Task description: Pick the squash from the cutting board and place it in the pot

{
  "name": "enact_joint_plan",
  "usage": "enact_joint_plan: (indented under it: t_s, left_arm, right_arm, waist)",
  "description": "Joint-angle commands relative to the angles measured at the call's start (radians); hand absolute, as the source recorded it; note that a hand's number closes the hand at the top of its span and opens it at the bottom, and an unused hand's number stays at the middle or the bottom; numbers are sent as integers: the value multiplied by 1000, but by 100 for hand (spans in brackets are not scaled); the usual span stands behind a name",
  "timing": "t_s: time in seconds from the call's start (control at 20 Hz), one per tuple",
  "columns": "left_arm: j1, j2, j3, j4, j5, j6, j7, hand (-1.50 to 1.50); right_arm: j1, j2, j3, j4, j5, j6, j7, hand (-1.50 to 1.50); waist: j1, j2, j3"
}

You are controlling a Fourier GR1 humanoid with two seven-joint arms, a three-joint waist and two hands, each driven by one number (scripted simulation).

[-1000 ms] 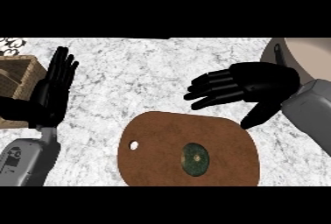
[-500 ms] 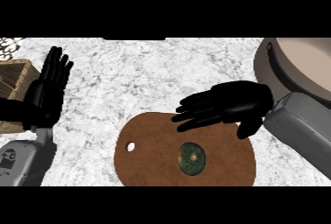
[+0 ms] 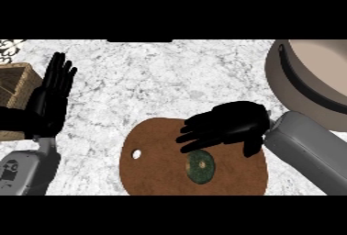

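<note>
Squash (image 3: pixel 200 167) lies on the cutting board (image 3: pixel 152 176) just below the right hand (image 3: pixel 227 125), fingers spread and empty, poised for a grasp, pot (image 3: pixel 311 82) beyond its wrist.

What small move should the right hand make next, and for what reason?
Probably lower the right hand a little toward the view's lower edge and curl its fingers around the squash. The hand is open over the cutting board, its fingertips just above the squash, which lies ungrasped on the board. The pot waits at the right. The left hand rests open at the left.
</note>
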Motion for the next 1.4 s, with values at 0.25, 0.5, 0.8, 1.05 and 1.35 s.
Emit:
enact_joint_plan:
  t_s: [0.25, 0.5, 0.8, 1.05, 1.35]
  left_arm:
    - [20, -17, 17, -50, -28, -5, 29, 0]
    - [-4, -27, 57, 45, -31, -59, -33, 0]
    - [-39, -45, 62, 31, -47, -42, 12, 0]
    - [-91, -54, 76, 75, -60, -53, 32, 0]
    - [-74, -52, 83, 50, -67, -61, 49, 0]
  right_arm:
    - [46, 59, -65, -21, 47, 65, -89, -150]
    - [137, 103, -57, -35, 195, 0, -17, -150]
    - [157, 255, -18, -3, 288, 9, 82, -150]
    - [142, 283, -64, 66, 338, 10, -14, -150]
    - [224, 332, -7, 153, 409, -64, -39, -150]
  waist:
    - [-1, -1, 0]
    - [-6, 0, 0]
    - [-6, 0, 0]
    - [-6, 1, 0]
    - [-3, 3, 0]
